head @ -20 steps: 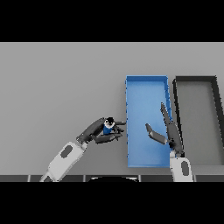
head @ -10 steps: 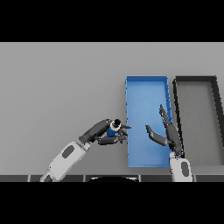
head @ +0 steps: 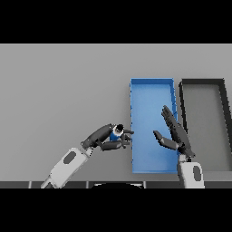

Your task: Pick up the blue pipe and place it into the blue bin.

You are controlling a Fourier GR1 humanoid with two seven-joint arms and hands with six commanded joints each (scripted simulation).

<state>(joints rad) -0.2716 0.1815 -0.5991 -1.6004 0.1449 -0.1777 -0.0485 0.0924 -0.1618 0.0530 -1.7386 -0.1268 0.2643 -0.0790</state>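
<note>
Blue pipe [head: 115,134] in left hand [head: 105,137], blue bin [head: 152,84] adj.

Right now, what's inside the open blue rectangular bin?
No object lies in the blue rectangular bin; its floor looks bare. The right hand hovers open above it, covering part. The blue pipe remains outside, gripped by the left hand.

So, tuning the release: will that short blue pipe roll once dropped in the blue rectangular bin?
Probably: the short blue pipe looks round and rigid in the left hand. The blue rectangular bin looks flat-floored, so its walls should stop it.
</note>
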